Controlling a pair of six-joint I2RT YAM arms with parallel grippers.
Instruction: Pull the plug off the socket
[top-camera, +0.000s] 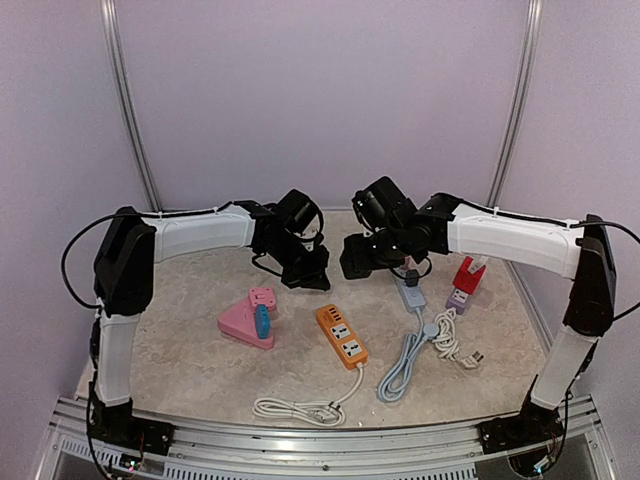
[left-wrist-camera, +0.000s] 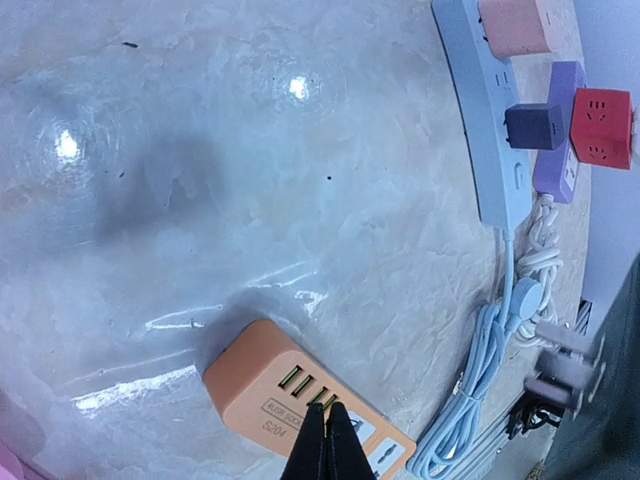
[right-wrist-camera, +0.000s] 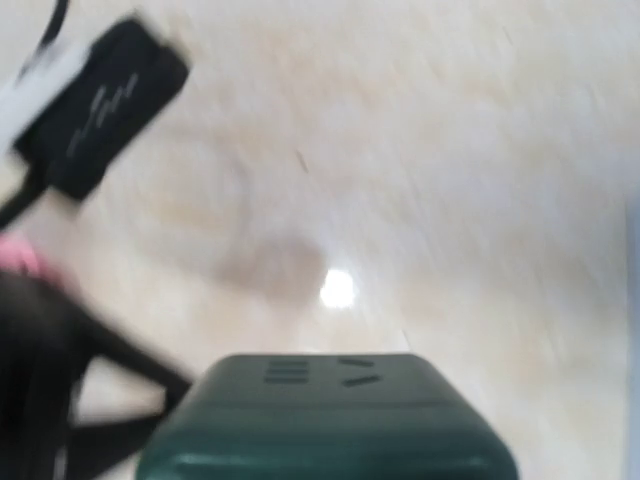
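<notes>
Gripping the plug: the right fingers (top-camera: 362, 262) appear clamped at a middling width on a dark green plug (right-wrist-camera: 330, 425). It sits sharp at the foot of the right wrist view while everything behind it is smeared, so I judge that it rides with the wrist.
Plug's place: raised above the bare worktop (left-wrist-camera: 250, 150) with no socket visible against it. The overhead view shows it as a dark block at the left end of the right gripper.
Socket: most likely the orange strip, lying below and between the two grippers in the overhead view. A purple cube (left-wrist-camera: 533, 125) and a pink plug (left-wrist-camera: 515, 25) sit on the blue-grey strip.
Left fingers (left-wrist-camera: 318, 450): pressed together, holding nothing, poised over the end of the orange strip (left-wrist-camera: 290, 395).
Step in hand: by these pictures the plug looks free, so what remains is carrying it clear and setting it down.
Doing it well: keep the grip firm and the plug level, and move away from the strip rather than back across it.
Landing spot: choose open worktop apart from the coiled cable (left-wrist-camera: 480, 380), and lower until the plug rests before letting go.
Risk: a black part (right-wrist-camera: 105, 105), probably the left arm's, shows near the right wrist's path, so the two arms need room.
Doubt: the blur hides the plug's pins and the exact finger contact.
</notes>
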